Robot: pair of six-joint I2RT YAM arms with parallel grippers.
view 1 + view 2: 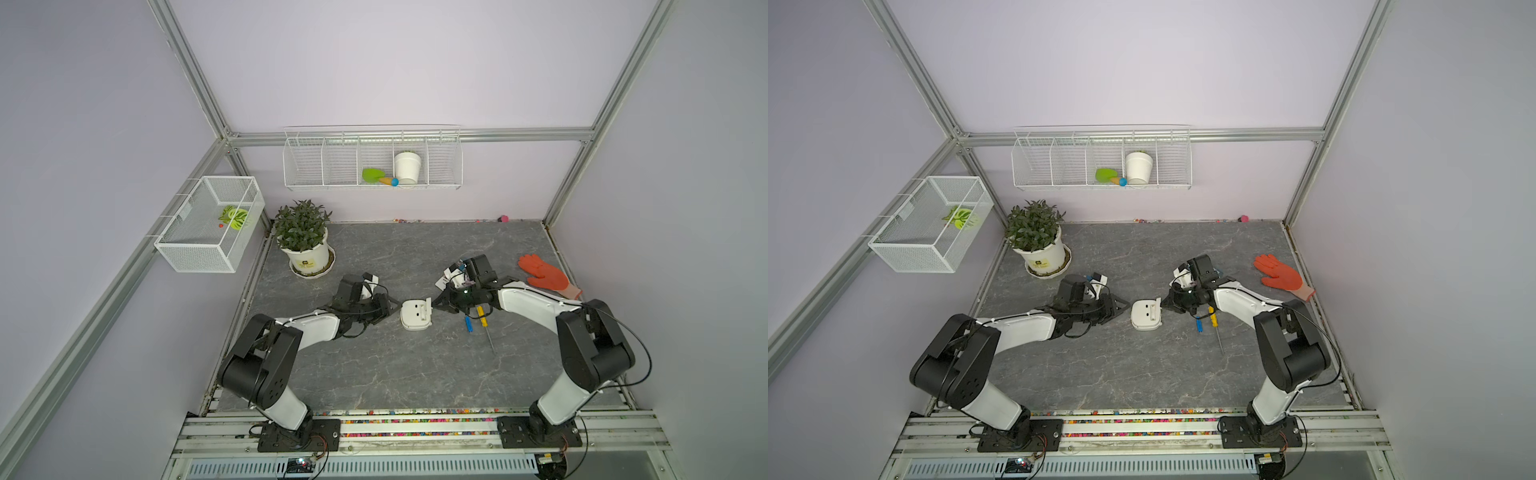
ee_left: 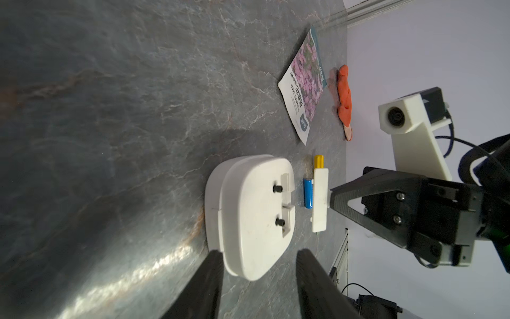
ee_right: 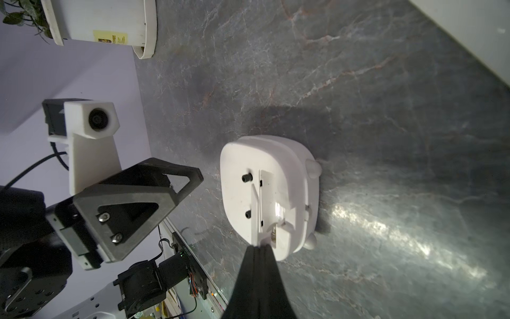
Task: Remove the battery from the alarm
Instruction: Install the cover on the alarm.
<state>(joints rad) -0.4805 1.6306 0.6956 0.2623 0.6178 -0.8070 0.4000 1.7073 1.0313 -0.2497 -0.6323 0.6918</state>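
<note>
The alarm lies back-up near the middle of the surface, one corner just beyond the spread fingers of the left gripper. The right gripper pinches the white battery cover (held on edge) by the alarm. The battery lies nearer the right edge, beside the screwdriver.

Grey marbled tabletop carries: alarm face-down, battery beside screwdriver, orange glove, potted plant, seed packet.

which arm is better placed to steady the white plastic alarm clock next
Left, likely: the left claw, open, is just short of an edge of the white rounded-square plastic alarm, while the right claw is shut on the white rectangular battery cover.
</note>
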